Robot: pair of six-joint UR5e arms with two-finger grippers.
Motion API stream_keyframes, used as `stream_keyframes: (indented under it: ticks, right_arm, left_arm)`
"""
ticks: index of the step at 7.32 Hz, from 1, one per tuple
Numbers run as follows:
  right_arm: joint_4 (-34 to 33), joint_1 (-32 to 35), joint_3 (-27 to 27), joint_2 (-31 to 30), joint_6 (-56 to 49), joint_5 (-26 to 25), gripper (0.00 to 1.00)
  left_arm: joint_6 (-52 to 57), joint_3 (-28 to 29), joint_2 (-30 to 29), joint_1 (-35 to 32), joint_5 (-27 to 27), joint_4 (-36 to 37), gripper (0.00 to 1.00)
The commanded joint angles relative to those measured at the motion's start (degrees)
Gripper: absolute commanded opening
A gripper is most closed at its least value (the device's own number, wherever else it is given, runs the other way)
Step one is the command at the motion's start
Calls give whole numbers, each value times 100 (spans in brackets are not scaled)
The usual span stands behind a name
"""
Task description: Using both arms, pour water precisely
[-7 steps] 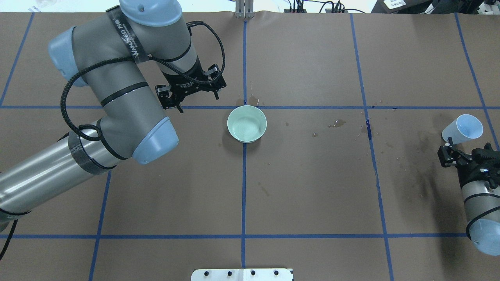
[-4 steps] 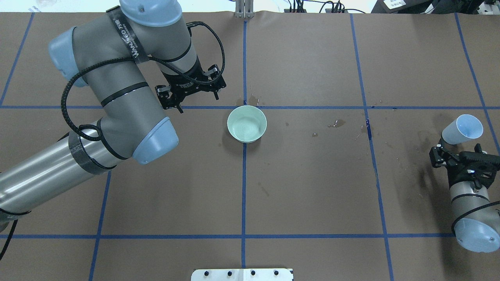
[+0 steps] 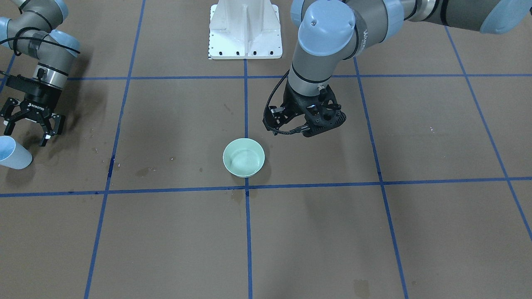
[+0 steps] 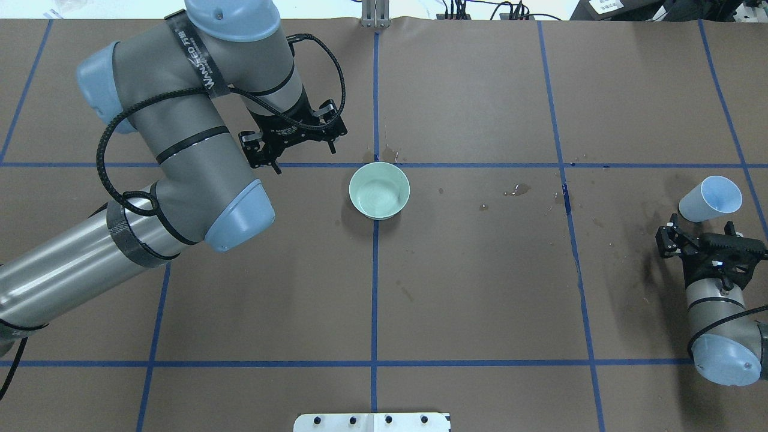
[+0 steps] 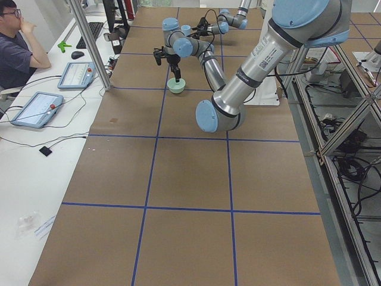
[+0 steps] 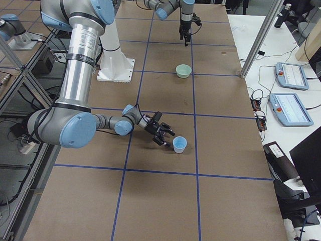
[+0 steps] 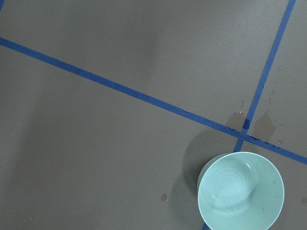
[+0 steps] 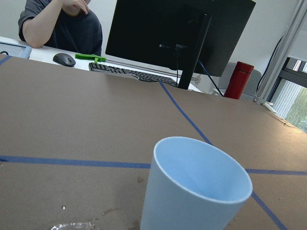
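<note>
A pale green bowl (image 4: 379, 190) (image 3: 243, 158) (image 7: 241, 191) stands at the table's middle, where two blue tape lines cross. Water shows as a glossy film in its bottom (image 7: 225, 200). My left gripper (image 4: 300, 153) (image 3: 305, 128) hangs open to the left of the bowl, pointing down and holding nothing. A light-blue cup (image 4: 711, 198) (image 3: 12, 153) (image 8: 194, 191) stands upright at the far right. My right gripper (image 4: 700, 227) (image 3: 27, 135) (image 6: 163, 136) is open just behind the cup, fingers apart and clear of it. No water shows inside the cup.
Wet spots (image 8: 72, 225) mark the brown paper right of the bowl (image 4: 519, 191) and beside the cup. The white pedestal (image 3: 245, 29) stands at the robot's side. A person (image 5: 18, 53) sits at a desk with tablets, a keyboard and a monitor (image 8: 177, 28).
The right arm has come down a little and its open gripper is still behind the cup. Cup, bowl and left arm have not moved.
</note>
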Motion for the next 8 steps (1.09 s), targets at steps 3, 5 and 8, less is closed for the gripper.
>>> stream_keyframes:
  ticks: [3,5,8]
  right_arm:
    - [9,349,-223,39,-76,95,99]
    - [9,463,-250,152,-198,96,99]
    - [9,604,-285,293,-225,166,99]
  left_arm:
    - [0,6,-16,0,0,-1,100]
    - [0,6,-16,0,0,7,100]
    - [0,6,-16,0,0,16,100]
